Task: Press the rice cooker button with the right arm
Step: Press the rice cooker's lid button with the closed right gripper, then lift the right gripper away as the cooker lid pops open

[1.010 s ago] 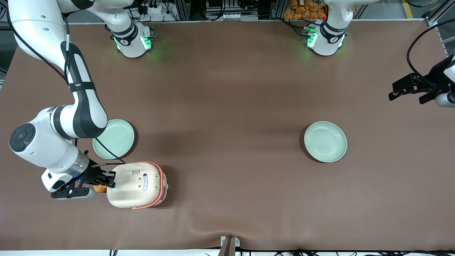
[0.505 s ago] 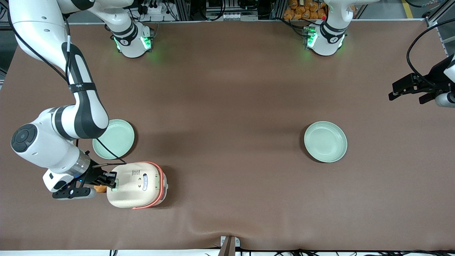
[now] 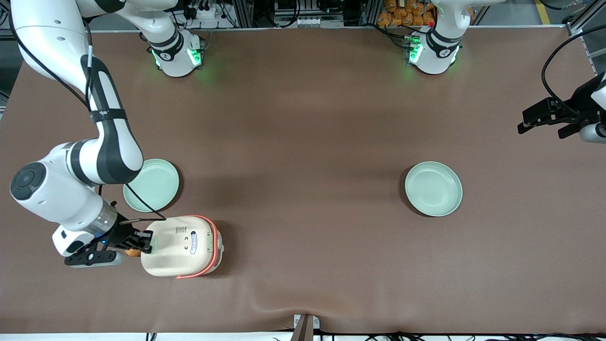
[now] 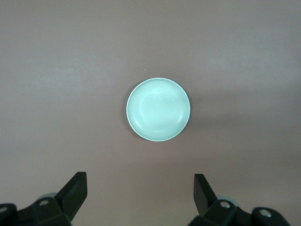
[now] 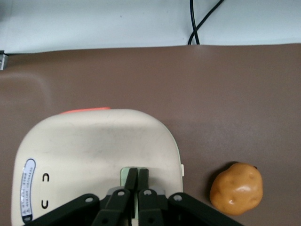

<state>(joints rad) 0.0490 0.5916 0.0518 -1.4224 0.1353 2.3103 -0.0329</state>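
Right wrist view: the gripper (image 5: 137, 175) has its 2 fingers pressed together, tips resting on the button (image 5: 127, 173) at the end of the rice cooker (image 5: 94, 150) lid nearest the right arm (image 3: 75, 199). A brown potato (image 5: 236, 188) lies on the table (image 5: 225, 94) just beside the cooker, next to the gripper. 1 pale green plate (image 3: 156, 184) sits near the arm's elbow.

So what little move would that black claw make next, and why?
Probably a short lift up and back. The gripper, jaws shut, has its tips on the pale green button at the end of the rice cooker lid nearest the potato; whether the button is already pressed in cannot be told.
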